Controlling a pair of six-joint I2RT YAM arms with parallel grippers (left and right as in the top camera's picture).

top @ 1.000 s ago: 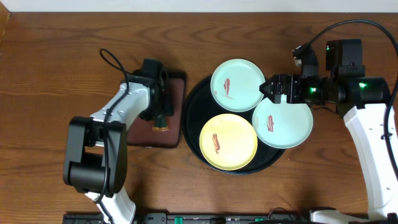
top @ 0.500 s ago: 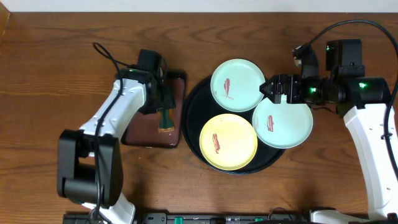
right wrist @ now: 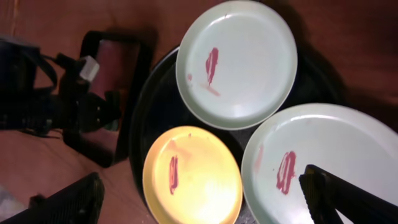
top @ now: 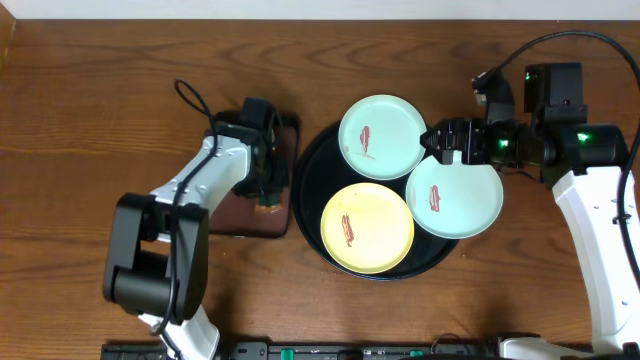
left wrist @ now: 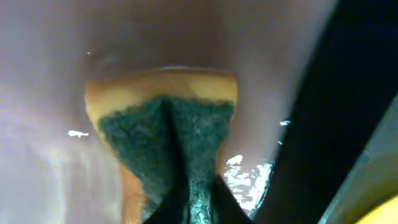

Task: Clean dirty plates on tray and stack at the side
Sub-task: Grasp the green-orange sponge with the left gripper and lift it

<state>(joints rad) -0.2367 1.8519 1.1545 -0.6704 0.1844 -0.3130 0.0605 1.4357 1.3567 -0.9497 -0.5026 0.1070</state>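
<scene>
Three plates are sitting on the round black tray (top: 308, 190) at the centre of the overhead frame. One mint-blue plate (top: 381, 137) is lying at the tray's top and reaching past its upper rim. A second mint-blue plate (top: 454, 196) is lying to the lower right and jutting out over the right rim. The yellow plate (top: 367, 228) is resting at the bottom of the tray. Each one is showing a red-brown smear near its middle, and the three rims are lying very close to one another.

The right gripper (top: 437, 141) is hovering just above the spot where the two mint plates come together. In the right wrist view its dark fingers (right wrist: 336, 193) are standing wide apart at the lower corners, with nothing between them.

Left of the black tray, a dark brown rectangular tray (top: 240, 218) is lying just beside it. The left gripper (top: 266, 188) is reaching down over this tray's right part. Its wrist view is showing a yellow sponge (left wrist: 163, 124) with a green scouring face, creased down the middle and pinched between the jaws. A wooden table (top: 100, 100) is carrying everything.
</scene>
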